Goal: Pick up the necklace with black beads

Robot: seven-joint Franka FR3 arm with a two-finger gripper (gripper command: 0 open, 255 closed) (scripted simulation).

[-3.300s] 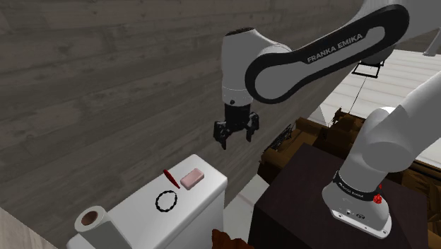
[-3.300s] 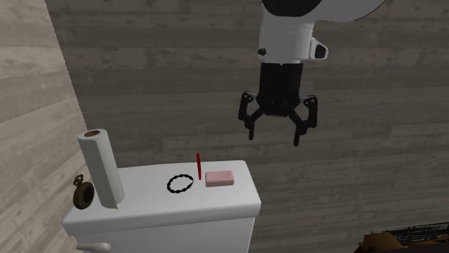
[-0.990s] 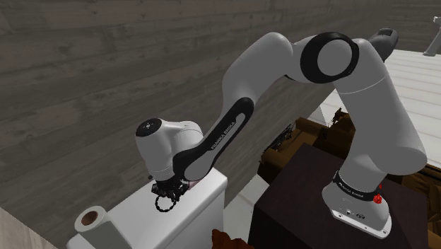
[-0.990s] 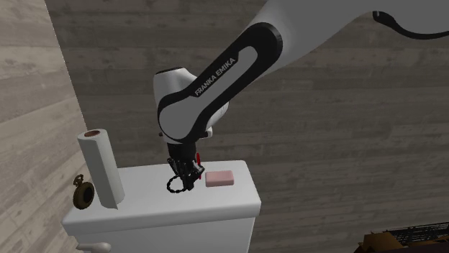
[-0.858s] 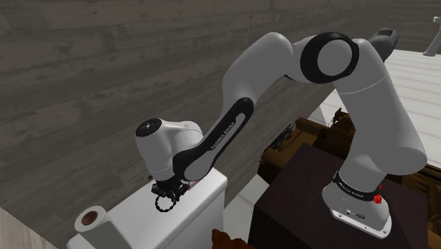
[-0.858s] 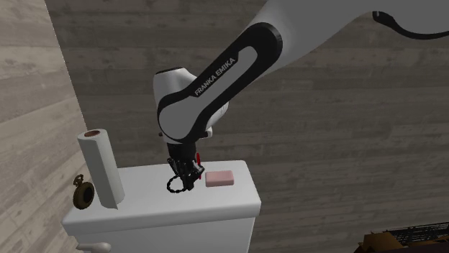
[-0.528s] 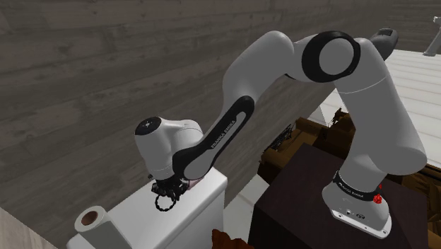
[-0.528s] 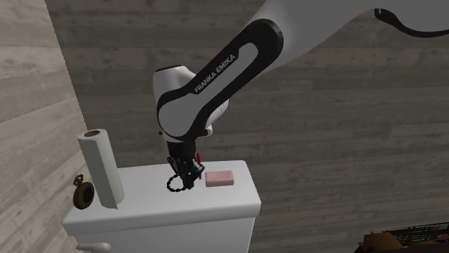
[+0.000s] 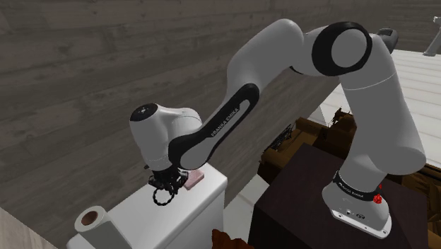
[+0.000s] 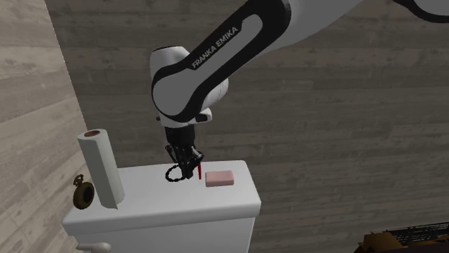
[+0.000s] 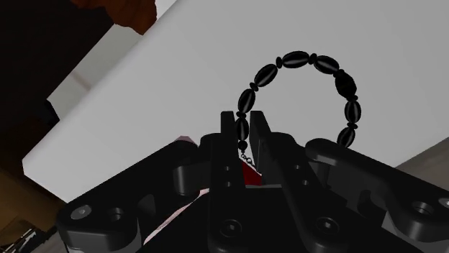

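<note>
Clearly, the necklace (image 10: 173, 173) is a light, limp thing: a loop of smooth black oval beads on a thin strand, likely to sag, swing and slide rather than keep any shape. In the second exterior view it is right of the paper roll (image 10: 101, 169) standing on the white tank (image 10: 216, 205). It hangs low over the tank's top, seemingly just clear of it, though the gap is too slight to be sure.

Glossy beads would probably roll out of a pinch. The better hold is across the strand, in a gap between two beads near the loop's edge, with a firm squeeze. That is about how the fingers (image 11: 229, 140) stand in the wrist view: drawn nearly together, clamping one end of the loop while the rest arcs out beyond them over the white surface.

Just right of them lie a red stick (image 10: 197, 171) and a pink bar (image 10: 219, 178). The bar sits apart, but I cannot tell whether the stick is touched.
</note>
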